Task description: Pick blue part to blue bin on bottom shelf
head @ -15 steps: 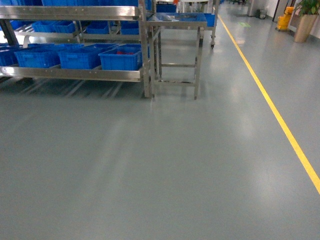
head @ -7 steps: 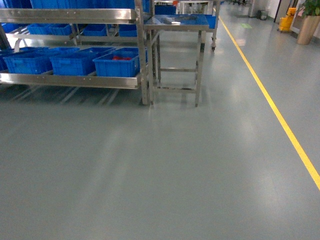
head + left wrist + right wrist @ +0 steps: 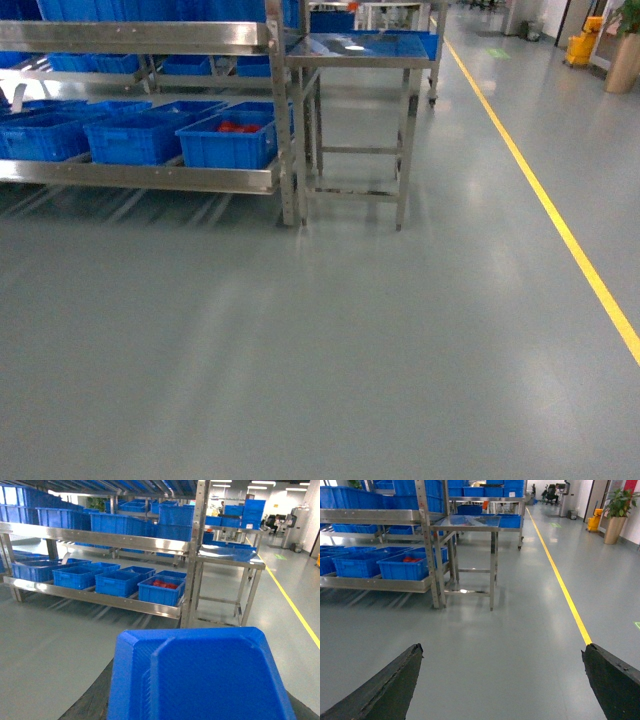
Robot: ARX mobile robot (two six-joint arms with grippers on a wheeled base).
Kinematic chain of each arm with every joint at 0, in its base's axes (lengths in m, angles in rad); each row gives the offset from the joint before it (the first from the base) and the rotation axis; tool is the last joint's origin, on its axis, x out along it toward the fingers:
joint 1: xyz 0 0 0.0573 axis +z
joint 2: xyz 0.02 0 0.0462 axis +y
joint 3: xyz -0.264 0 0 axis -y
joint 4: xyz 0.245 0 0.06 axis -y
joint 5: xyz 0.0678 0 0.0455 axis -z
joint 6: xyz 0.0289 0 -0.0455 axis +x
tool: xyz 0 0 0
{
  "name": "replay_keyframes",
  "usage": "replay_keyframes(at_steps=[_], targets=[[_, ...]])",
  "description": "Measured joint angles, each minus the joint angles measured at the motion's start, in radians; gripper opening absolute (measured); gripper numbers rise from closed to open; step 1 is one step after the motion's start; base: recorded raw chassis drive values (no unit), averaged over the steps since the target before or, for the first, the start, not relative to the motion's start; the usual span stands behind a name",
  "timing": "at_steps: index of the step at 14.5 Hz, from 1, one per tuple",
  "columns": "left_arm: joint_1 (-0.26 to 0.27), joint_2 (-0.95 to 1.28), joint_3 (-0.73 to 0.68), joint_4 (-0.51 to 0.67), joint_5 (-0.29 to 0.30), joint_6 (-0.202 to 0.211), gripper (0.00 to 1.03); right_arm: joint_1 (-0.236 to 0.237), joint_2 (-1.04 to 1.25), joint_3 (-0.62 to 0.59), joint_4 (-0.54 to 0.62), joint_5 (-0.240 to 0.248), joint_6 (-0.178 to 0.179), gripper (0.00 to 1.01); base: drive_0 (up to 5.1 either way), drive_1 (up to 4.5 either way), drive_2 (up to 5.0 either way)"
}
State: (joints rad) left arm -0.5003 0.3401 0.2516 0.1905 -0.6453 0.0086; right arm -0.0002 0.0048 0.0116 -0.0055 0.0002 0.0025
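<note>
Rack (image 3: 140, 175) nearer; blue tray (image 3: 200, 680) left-wrist only

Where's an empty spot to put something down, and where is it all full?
The floor between the bottom shelf and the yellow line is bare, and so is the gap under the table. The shelf itself is crowded: blue crates sit side by side.

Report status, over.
Left gripper shut on blue part, right gripper open. Blue bin on bottom shelf, ahead left. Steel table beside rack.
</note>
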Motion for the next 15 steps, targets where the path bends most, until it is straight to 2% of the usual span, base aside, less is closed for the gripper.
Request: replay_keyframes(at_steps=[15], targets=[[0.001, 0.0, 0.0, 0.001, 0.001, 0.0, 0.44, 0.0, 0.0, 0.0, 0.001, 0.0, 0.0, 0.98, 0.0, 4.2, -4.1]])
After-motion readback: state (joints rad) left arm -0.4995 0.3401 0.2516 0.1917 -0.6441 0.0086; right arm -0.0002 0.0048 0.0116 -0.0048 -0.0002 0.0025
